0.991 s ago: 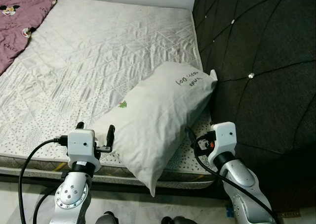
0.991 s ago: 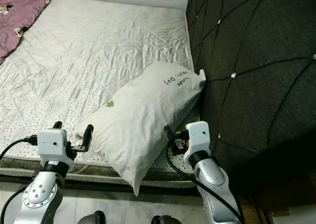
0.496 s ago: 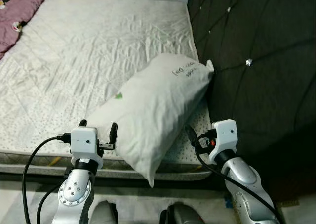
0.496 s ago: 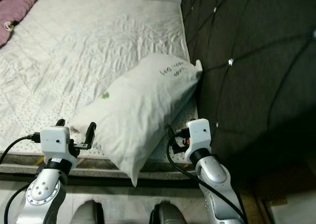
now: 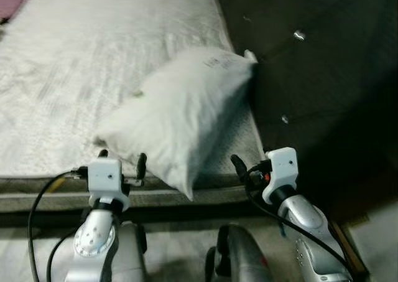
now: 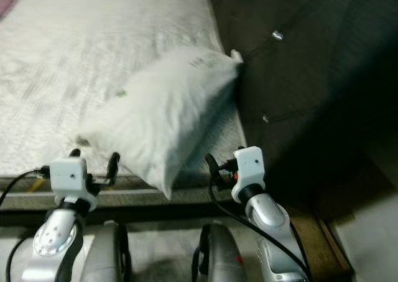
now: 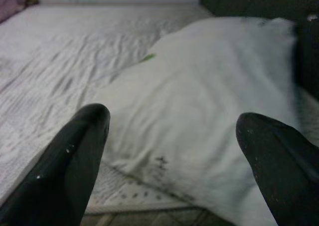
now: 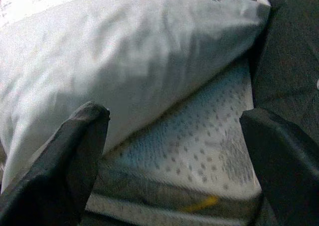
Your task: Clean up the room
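Lying just ahead of both grippers, the plump white fabric pillow (image 5: pixel 186 111) rests diagonally on the white quilted mattress (image 5: pixel 74 64), its far corner against the dark tufted headboard (image 5: pixel 311 64). The left gripper (image 5: pixel 121 160) hovers wide open and empty beside the pillow's near corner; the right gripper (image 8: pixel 174 146), equally spread, holds nothing.

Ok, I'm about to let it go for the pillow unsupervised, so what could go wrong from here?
The pillow lies askew with one corner hanging past the mattress edge; a clumsy push might tip it to the floor. Both the left gripper and the right gripper are open but short of the pillow, so a grab now may miss. The head views are blurred, so aim may be off.
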### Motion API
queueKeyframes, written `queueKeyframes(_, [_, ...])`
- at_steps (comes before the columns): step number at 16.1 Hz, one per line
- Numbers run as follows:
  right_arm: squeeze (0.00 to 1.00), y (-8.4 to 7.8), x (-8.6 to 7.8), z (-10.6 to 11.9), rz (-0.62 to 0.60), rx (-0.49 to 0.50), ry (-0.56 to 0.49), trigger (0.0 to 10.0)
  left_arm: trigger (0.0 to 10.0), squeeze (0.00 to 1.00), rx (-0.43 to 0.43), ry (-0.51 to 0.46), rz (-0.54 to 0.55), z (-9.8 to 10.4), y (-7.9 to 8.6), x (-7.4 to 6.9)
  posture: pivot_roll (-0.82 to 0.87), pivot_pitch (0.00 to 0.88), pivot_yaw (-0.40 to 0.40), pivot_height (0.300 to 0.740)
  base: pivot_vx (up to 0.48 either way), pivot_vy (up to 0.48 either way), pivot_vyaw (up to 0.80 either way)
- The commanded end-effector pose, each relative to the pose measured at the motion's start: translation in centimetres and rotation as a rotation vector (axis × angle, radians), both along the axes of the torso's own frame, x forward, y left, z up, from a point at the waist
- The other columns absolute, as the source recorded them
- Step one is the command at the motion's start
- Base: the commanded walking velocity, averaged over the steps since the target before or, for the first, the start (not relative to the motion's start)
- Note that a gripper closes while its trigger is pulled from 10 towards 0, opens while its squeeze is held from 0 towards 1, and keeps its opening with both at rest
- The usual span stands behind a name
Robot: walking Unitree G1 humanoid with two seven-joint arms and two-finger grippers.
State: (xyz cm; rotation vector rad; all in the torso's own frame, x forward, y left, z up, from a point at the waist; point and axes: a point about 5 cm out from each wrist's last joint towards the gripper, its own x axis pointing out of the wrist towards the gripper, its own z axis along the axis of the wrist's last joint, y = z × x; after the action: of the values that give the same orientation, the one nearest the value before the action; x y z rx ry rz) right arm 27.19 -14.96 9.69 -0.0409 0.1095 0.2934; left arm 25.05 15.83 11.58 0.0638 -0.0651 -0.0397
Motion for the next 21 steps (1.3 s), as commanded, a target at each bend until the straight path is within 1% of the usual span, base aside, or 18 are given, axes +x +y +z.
queueKeyframes(1, [0.0,0.49,0.54,0.49,0.027,-0.003,-0.015,10.0,10.0,0.0,-0.003,0.035,0.022,-0.92,0.3,-0.6,-0.02,0.209,-0.098,0.615,0.0,0.0,0.0])
queueKeyframes(5, [0.0,0.69,0.59,0.41,0.043,-0.002,-0.013,10.0,10.0,0.0,-0.001,0.026,0.002,-0.85,0.1,-0.66,-0.02,0.204,-0.096,0.615,0.0,0.0,0.0])
queueKeyframes(9, [0.0,0.82,0.55,0.32,0.057,-0.001,-0.011,10.0,10.0,0.0,0.0,0.028,-0.009,-0.95,-0.02,-0.61,-0.02,0.201,-0.094,0.56,0.0,0.0,0.0])
queueKeyframes(11, [0.0,0.88,0.54,0.34,0.064,-0.001,-0.015,10.0,10.0,0.0,0.0,0.028,-0.012,-0.95,-0.08,-0.54,-0.02,0.201,-0.094,0.545,0.0,0.0,0.0])
queueKeyframes(16, [0.0,1.02,0.62,0.19,0.073,-0.002,-0.01,10.0,10.0,0.0,-0.002,0.011,-0.028,-0.79,-0.25,-0.51,-0.02,0.189,-0.094,0.545,0.0,0.0,0.0])
queueKeyframes(19, [0.0,1.17,0.61,0.17,0.084,-0.003,-0.012,10.0,10.0,0.0,-0.005,0.001,-0.042,-0.66,-0.35,-0.55,-0.02,0.189,-0.093,0.545,0.311,0.0,0.0])
queueKeyframes(21, [0.0,1.25,0.6,0.16,0.093,0.001,-0.011,10.0,10.0,0.0,-0.007,0.002,-0.045,-0.69,-0.35,-0.55,-0.02,0.191,-0.092,0.545,0.48,0.0,0.0])
